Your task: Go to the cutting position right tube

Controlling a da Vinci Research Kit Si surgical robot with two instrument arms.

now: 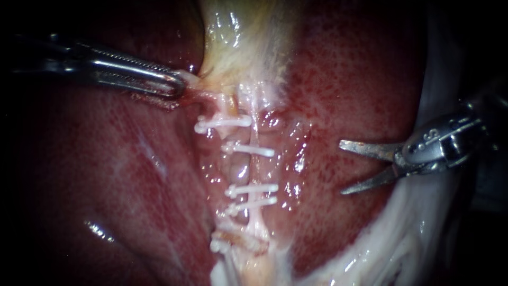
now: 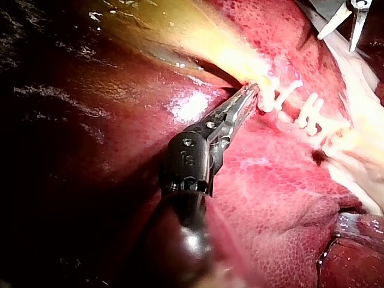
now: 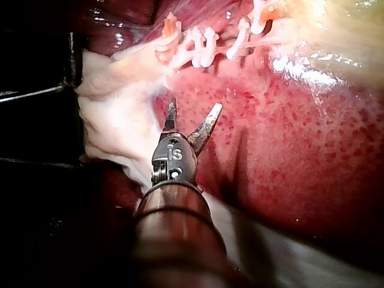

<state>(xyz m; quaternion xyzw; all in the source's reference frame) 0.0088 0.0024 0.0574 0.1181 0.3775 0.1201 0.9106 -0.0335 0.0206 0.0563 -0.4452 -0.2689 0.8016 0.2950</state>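
Two pale tubes run down from the gallbladder (image 1: 238,37) between the liver lobes, crossed by several white clips (image 1: 248,150). The right tube (image 1: 256,169) is a thin whitish strand; the left tube (image 1: 236,170) beside it is thicker and pink. My right instrument (image 1: 341,167) is a pair of blades standing open over the liver, well right of the tubes and touching neither. In the right wrist view its blades (image 3: 195,107) gape short of the clips (image 3: 204,45). My left instrument (image 1: 179,85) is shut on pale tissue at the gallbladder's lower edge, as the left wrist view (image 2: 249,96) also shows.
Red speckled liver (image 1: 344,79) lies on both sides of the tubes. White fatty tissue (image 1: 402,238) runs along the lower right, under the right instrument's shaft. Another clip cluster (image 1: 233,241) sits low on the tubes.
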